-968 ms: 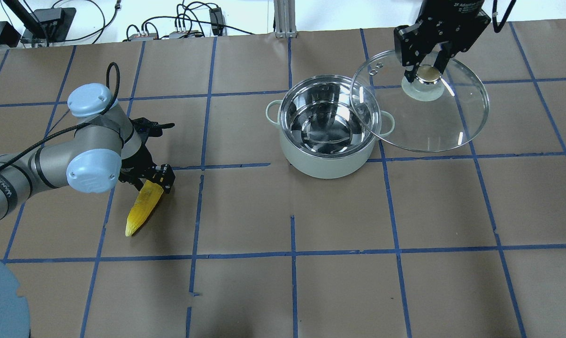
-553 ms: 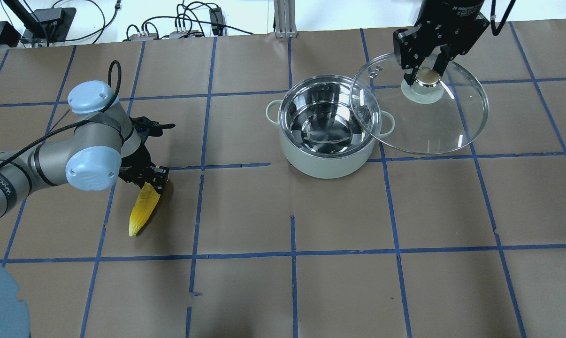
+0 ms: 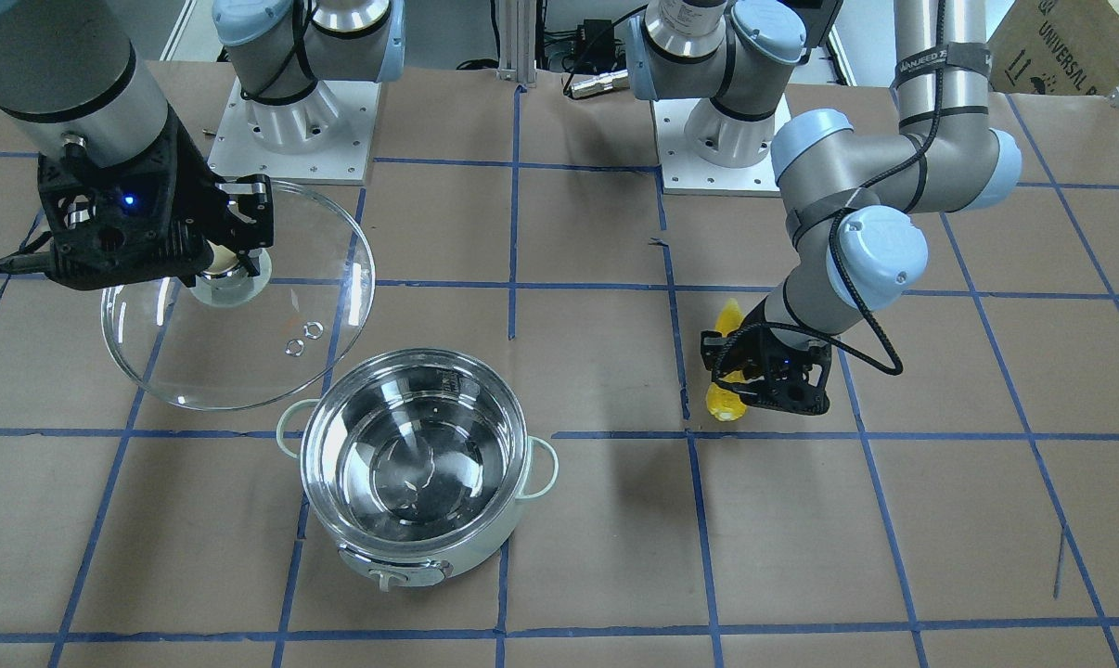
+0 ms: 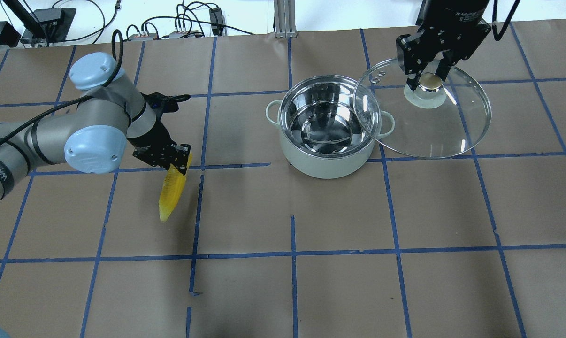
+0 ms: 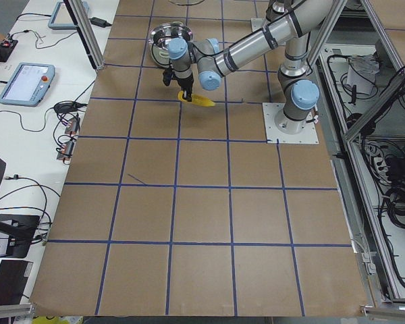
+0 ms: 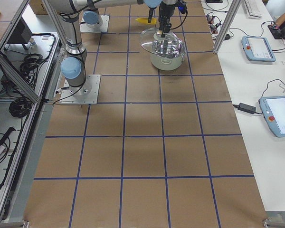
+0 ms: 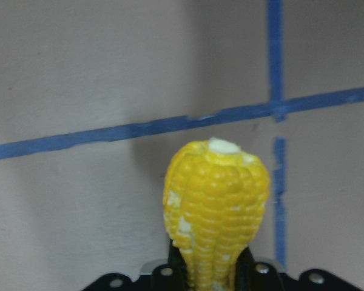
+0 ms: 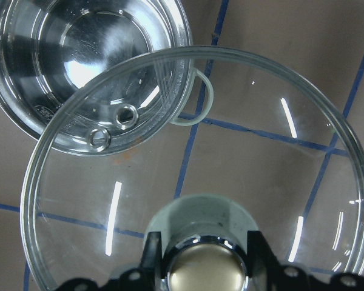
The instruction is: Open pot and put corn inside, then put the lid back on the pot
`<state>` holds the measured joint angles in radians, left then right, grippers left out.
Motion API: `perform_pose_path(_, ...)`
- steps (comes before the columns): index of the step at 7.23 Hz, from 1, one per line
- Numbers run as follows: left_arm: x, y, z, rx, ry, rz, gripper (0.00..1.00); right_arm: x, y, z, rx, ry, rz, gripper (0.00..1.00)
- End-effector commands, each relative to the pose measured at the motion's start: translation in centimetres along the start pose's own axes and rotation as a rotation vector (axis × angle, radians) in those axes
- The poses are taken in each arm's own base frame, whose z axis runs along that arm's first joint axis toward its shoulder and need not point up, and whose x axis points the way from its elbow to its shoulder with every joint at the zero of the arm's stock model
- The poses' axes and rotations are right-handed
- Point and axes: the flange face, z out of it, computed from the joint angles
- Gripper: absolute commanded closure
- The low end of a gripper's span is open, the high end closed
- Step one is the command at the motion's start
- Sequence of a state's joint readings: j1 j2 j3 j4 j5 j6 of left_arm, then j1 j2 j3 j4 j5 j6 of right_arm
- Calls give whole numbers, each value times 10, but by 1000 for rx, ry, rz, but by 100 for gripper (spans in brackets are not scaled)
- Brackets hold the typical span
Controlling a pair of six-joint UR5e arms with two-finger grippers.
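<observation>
The pot stands open and empty at the table's middle back; it also shows in the front view. My right gripper is shut on the knob of the glass lid and holds it in the air to the right of the pot, its edge overlapping the pot's rim. The lid also shows in the right wrist view. My left gripper is shut on the thick end of the yellow corn and holds it above the table, left of the pot. The corn shows in the left wrist view.
Brown paper with blue tape lines covers the table. Cables and boxes lie along the back edge. The arm bases stand on the robot's side of the table.
My left gripper has lifted the corn off the table and carried it right and back, toward the pot. The right gripper with the lid has barely moved.
</observation>
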<state>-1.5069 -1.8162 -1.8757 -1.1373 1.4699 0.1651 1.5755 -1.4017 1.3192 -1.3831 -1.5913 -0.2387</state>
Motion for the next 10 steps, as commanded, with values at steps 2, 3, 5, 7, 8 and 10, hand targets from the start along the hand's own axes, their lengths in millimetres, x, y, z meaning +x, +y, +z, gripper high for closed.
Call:
perform_pose_path(2,114,-24,-68,61,72,-69,84,21,14,15,-30,-12,6,73)
perform_pose_path(3,136,-29,-78,75,106,-77,84,19,22,16,-33,-12,6,75)
perform_pose_path(5,172,-47,-87,74,228,-152,84,19,34,22,-49,9,8,76)
perform_pose_path(7,203,-89,-93,93,271,-192,84,21,34,21,-44,30,7,76)
perform_pose_path(8,219,-112,-83,86,283,-213,84,21,34,22,-45,29,7,76)
perform_pose_path(10,232,-142,-79,103,284,-205,83,20,34,24,-47,25,7,76)
